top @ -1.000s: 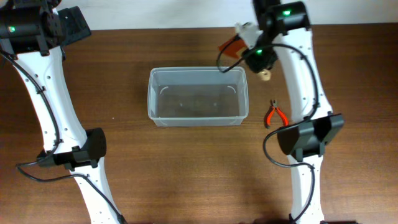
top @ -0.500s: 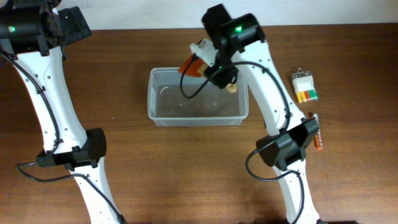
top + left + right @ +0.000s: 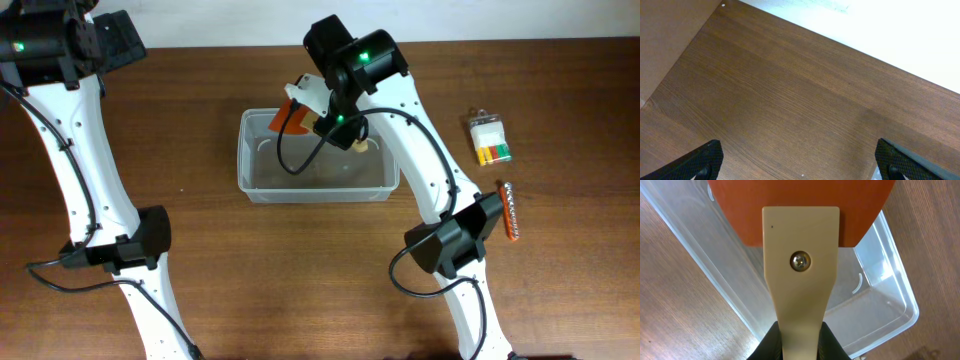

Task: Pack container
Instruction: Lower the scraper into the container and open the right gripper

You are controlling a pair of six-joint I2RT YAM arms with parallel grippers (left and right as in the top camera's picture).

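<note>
Observe the right end effector (image 3: 800, 345) clamped on the cream handle of an orange-bladed scraper (image 3: 801, 255) above the clear container (image 3: 318, 192), which sits centrally on the bench (image 3: 790, 100). Your left end effector (image 3: 797, 160) stands wide open over the bench.

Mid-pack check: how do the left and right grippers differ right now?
The left gripper is wide open and empty; the right gripper is shut on a scraper with a cream handle and orange blade. The left one looks down on the table, away from the container; the right one hangs over the container. Both have dark fingers.
</note>
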